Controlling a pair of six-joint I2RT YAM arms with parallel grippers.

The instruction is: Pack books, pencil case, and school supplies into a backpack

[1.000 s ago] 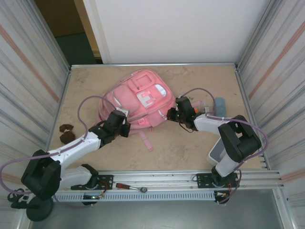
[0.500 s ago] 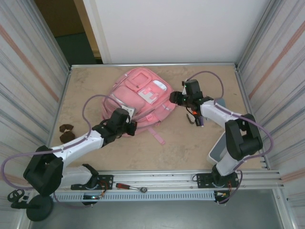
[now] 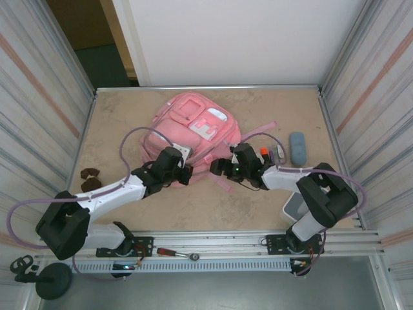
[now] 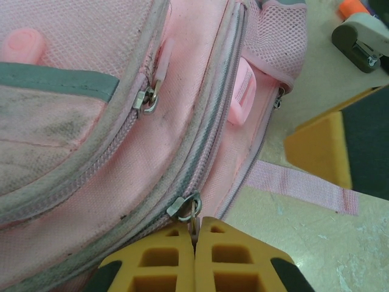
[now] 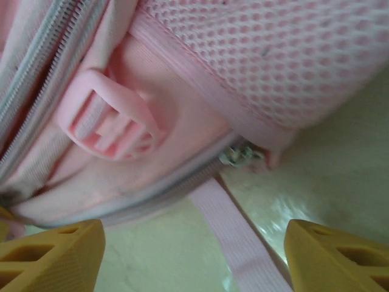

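Observation:
The pink backpack (image 3: 193, 129) lies flat mid-table, and its side fills the left wrist view (image 4: 91, 121). My left gripper (image 3: 185, 174) is at its near edge, shut on the metal zip pull (image 4: 196, 220) of the main zip. My right gripper (image 3: 222, 166) is open at the bag's near right corner, its jaws wide apart (image 5: 194, 258) on either side of a pink strap (image 5: 237, 243), holding nothing. An orange-and-white piece (image 3: 263, 150) and a purple pen (image 3: 281, 155) lie right of the bag, beside a blue-grey pencil case (image 3: 297, 147). The books are out of view.
A white box (image 3: 293, 206) stands by the right arm's base. Two brown lumps (image 3: 89, 181) lie at the table's left edge. A loose strap (image 3: 258, 128) trails right from the bag. Corrugated walls close in both sides.
My right gripper has opened and swung from the bag's right side down to its near right corner. The backpack has shifted and a strap has flopped out to the right. My left gripper stays shut.

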